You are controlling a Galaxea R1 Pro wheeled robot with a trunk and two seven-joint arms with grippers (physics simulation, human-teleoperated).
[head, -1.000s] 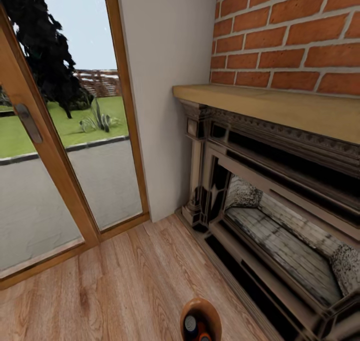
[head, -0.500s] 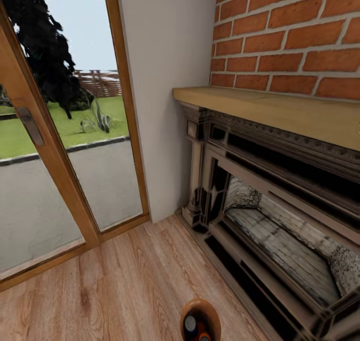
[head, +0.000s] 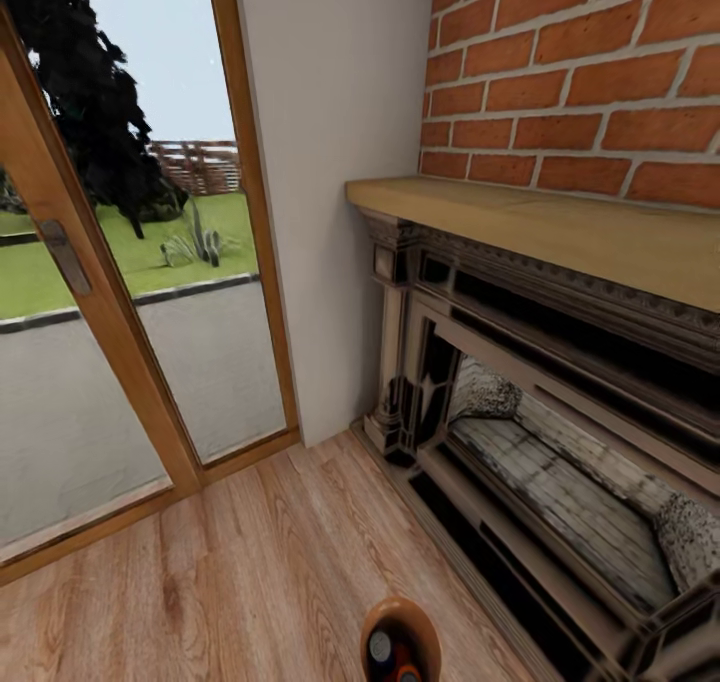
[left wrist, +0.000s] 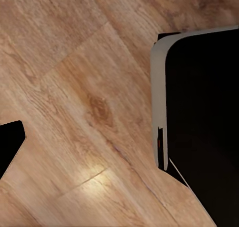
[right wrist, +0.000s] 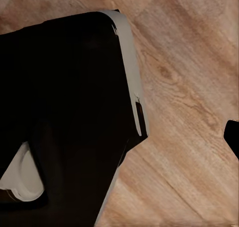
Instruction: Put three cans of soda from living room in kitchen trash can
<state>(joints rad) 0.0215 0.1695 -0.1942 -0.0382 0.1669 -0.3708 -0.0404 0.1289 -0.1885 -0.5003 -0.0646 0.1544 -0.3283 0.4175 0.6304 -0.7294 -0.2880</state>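
glass door: far left of the fireplace, wood frame running down to the floor, grey handle on the near stile. Lawn and a paved strip outside.
white wall: narrow strip between the door frame and the fireplace, meets the floor in a tight corner.
wood floor: pretty much the open room here, a wedge between the door sill and the fireplace base, widest toward the camera.
fireplace: the landmark. Dark ornate surround, front edge running diagonally along the floor's right side, so that side is walled off.
mantel: pale wood shelf sticking out over the fireplace, its corner overhanging close to the white wall.
brick chimney: red brick straight above the mantel.
tash can: at the bottom edge of the head view, just off the fireplace's front base, brown rim and inside showing.
can of soda: grey top visible inside the tash can, a bit of orange next to it. Can't count how many are in there.
robot base: dark body with a pale grey edge over the floor, seen from both wrist cams.
left fingers: honestly can't tell if they're open or closed.
right fingers: same, can't tell.
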